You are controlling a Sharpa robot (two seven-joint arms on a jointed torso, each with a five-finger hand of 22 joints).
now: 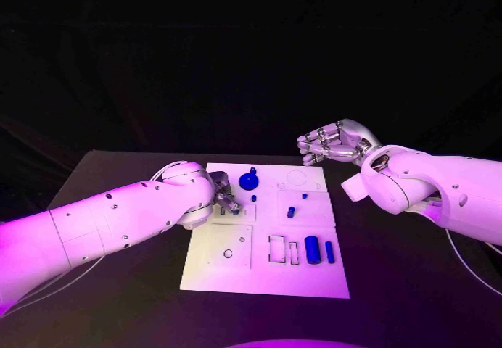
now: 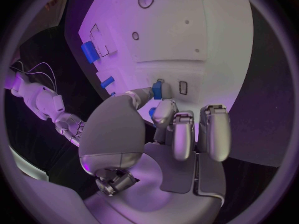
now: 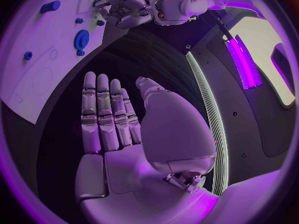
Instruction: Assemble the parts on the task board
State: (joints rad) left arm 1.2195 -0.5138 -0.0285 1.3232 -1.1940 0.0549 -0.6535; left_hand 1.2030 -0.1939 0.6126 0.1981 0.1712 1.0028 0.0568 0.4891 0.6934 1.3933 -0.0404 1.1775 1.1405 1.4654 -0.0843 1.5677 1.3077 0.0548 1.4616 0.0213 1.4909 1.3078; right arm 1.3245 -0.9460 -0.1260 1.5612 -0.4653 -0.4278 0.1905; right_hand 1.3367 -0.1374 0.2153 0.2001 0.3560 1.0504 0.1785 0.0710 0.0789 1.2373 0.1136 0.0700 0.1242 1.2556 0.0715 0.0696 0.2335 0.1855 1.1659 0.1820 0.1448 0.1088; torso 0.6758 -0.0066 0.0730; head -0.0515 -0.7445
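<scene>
The white task board (image 1: 262, 272) lies in the middle of the table. My left hand (image 1: 224, 200) is low over the board's left side. In the left wrist view its thumb and a finger pinch a small blue part (image 2: 160, 90) close to the board (image 2: 212, 30), next to a small slot. My right hand (image 1: 333, 142) hovers above the board's far right corner; in its wrist view the fingers (image 3: 102, 112) are straight and hold nothing. A blue gear (image 1: 249, 179) stands on the board's far side. A blue cylinder (image 1: 312, 250) and a thin blue bar (image 1: 329, 251) lie near the front right.
Two small blue pegs (image 1: 305, 195) (image 1: 291, 212) stand in the board's middle right. Empty rectangular recesses (image 1: 277, 249) sit left of the cylinder, and a round hole (image 1: 228, 254) is at the front left. Black table (image 1: 397, 275) surrounds the board.
</scene>
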